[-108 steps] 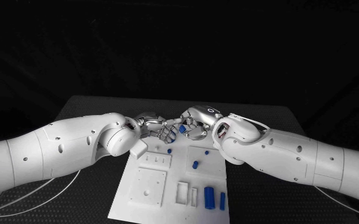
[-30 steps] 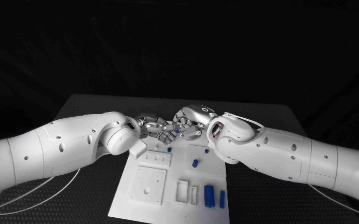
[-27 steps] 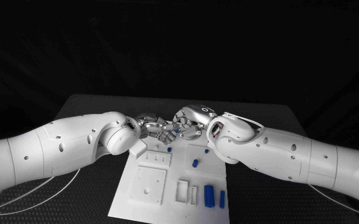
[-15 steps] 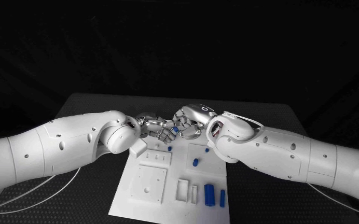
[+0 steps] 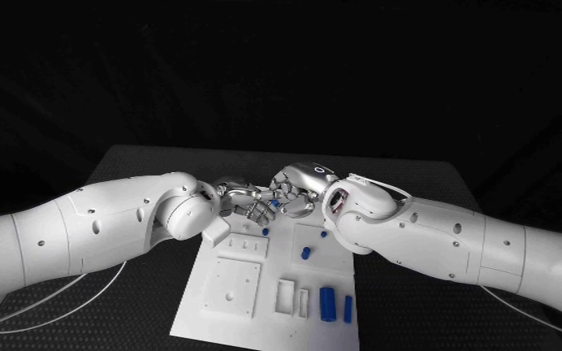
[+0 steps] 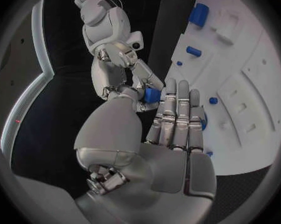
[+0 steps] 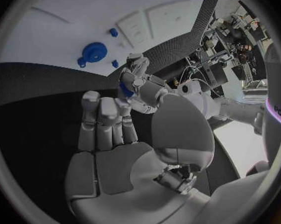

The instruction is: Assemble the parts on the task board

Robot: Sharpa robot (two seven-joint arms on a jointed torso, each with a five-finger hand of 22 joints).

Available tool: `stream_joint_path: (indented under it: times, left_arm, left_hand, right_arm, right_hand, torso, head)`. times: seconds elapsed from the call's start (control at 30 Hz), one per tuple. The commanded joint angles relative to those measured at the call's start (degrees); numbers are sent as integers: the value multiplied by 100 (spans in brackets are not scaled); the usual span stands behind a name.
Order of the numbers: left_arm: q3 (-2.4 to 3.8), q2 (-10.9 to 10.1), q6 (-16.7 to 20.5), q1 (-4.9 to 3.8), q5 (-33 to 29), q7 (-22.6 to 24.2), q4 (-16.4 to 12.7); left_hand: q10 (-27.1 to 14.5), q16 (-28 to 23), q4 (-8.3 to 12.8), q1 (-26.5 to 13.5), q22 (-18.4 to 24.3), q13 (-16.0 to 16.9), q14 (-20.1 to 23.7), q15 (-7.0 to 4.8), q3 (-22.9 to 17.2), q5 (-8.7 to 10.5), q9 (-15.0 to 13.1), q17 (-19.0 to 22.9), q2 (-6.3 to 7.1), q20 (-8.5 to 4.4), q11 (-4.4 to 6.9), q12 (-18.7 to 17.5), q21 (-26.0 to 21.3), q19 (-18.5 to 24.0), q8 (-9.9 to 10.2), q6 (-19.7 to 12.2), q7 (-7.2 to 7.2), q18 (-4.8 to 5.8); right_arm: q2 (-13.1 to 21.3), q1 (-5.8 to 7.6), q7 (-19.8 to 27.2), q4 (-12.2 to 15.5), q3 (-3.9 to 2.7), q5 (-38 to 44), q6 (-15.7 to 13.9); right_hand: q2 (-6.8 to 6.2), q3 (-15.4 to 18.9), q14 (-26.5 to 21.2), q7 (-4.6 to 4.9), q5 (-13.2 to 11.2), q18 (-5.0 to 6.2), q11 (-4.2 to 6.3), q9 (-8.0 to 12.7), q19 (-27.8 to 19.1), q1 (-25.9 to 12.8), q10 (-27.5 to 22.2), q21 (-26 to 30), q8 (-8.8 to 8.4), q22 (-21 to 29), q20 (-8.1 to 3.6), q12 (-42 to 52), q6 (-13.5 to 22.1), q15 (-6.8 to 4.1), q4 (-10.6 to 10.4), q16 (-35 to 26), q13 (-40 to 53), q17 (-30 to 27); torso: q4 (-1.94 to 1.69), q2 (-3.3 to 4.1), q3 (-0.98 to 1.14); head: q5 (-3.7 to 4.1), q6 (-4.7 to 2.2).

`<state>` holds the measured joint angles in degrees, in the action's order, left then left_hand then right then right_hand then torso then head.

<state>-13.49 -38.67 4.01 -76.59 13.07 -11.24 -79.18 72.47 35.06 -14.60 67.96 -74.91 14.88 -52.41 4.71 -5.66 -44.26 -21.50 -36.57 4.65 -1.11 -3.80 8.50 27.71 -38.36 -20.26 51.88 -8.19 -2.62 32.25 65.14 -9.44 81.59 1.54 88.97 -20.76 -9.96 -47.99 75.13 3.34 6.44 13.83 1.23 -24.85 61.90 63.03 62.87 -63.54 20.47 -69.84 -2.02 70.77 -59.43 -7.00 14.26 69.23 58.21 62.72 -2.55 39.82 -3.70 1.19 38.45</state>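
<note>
Above the far end of the white task board [image 5: 230, 309] my two hands meet fingertip to fingertip. A small blue part [image 5: 273, 202] sits between them. In the left wrist view my left hand [image 6: 162, 144] has the blue part [image 6: 152, 95] between its thumb and fingers, and fingers of my right hand [image 6: 118, 59] also pinch it. The right wrist view shows my right hand [image 7: 118, 149] with the blue part [image 7: 125, 90] at its fingertips, my left hand [image 7: 147, 87] closed against it. In the head view my left hand [image 5: 240, 202] and right hand [image 5: 301, 188] hide most of the part.
On the board stand short blue pegs [image 5: 305, 253], and two longer blue blocks [image 5: 328, 302] lie near its front right corner. A blue gear [image 7: 90, 52] lies flat on the board [image 7: 60, 25]. A raised white slotted block and a flat white plate fill the board's left half.
My right hand has shifted a little to the left toward my left hand, and the blue part has moved with it. The hands now stand closer together.
</note>
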Motion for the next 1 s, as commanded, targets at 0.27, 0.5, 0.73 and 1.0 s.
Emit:
stream_joint_path:
  times: [0.27, 0.5, 0.73, 1.0]
  left_arm:
    - [16, 34, -223, -8, -79, 103, -51]
    - [16, 31, -179, -8, -82, 103, -12]
    - [16, 33, -175, -8, -78, 69, -8]
    - [17, 44, -147, -8, -37, -9, -18]
  left_hand:
    - [-352, 419, 2871, -2552, -132, 368, 125, -10, -2555, 443, -268, 87, -234, -6, 37, 753, 137, 90, -257, 86, 58, 228]
    - [-346, 454, 2974, -2572, -133, 383, 113, -17, -2640, 516, -299, 98, -305, -10, 53, 807, 177, 87, -276, 112, 74, 230]
    - [-345, 491, 3012, -2610, -131, 395, 102, -30, -2669, 741, -328, 111, -310, -23, 65, 857, 217, 80, -288, 139, 88, 230]
    - [-378, 545, 2851, -2379, -123, 398, 110, -37, -2789, 1721, -374, 152, -71, -30, 62, 928, 282, 87, -276, 135, 88, 222]
  right_arm:
    - [-33, -7, 80, 12, 6, 12, 96]
    - [-36, -7, 84, 19, 9, 11, 106]
    - [-42, -8, 84, 13, 14, 11, 112]
    - [-45, -9, 82, 16, 16, 11, 118]
  right_hand:
    - [42, -15, 6, 153, 27, 117, 18, 4, 20, -33, 21, -25, 8, 10, -31, 25, -204, -21, 8, 1, 6, -7]
    - [41, -12, 7, 152, 40, 117, 18, 2, 20, -36, 23, -25, 10, 10, -32, 25, -207, -22, 13, 1, 8, -7]
    - [42, -8, 8, 152, 51, 117, 19, 1, 21, -39, 25, -25, 11, 11, -33, 25, -209, -22, 15, 1, 9, -8]
    - [43, -6, 8, 152, 56, 117, 19, 1, 22, -41, 26, -25, 11, 11, -33, 24, -209, -22, 17, 1, 9, -8]
  torso:
    - [-3, -3, -1]
    - [-7, -4, 1]
    - [-6, -1, -1]
    - [-5, -2, -3]
  head:
    - [14, 14]
    - [16, 17]
    - [13, 23]
    - [11, 26]
